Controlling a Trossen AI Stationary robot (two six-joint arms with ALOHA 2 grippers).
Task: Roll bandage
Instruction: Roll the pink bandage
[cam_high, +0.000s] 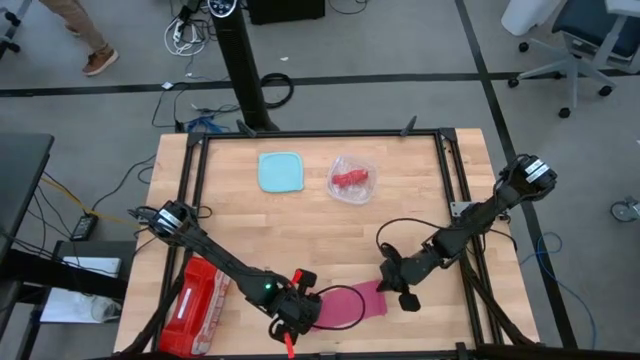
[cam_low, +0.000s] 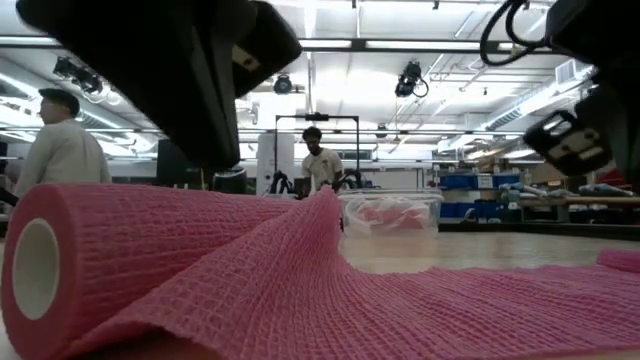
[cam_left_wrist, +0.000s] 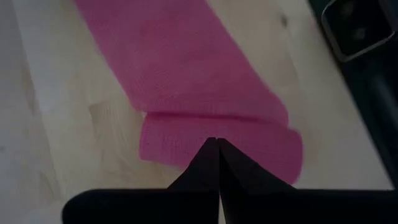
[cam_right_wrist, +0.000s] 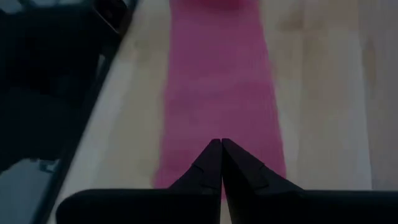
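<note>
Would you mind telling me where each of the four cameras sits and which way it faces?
High view: overhead, straight down on the table; both arms, left claw and right claw at the bandage.
Low view: table height, looking level across the bandage roll into the room; arm parts hang from above.
Left wrist view: on the left arm, down past its shut claw onto the roll.
Right wrist view: on the right arm, past its shut claw along the flat strip.
All four views share the bandage.
</note>
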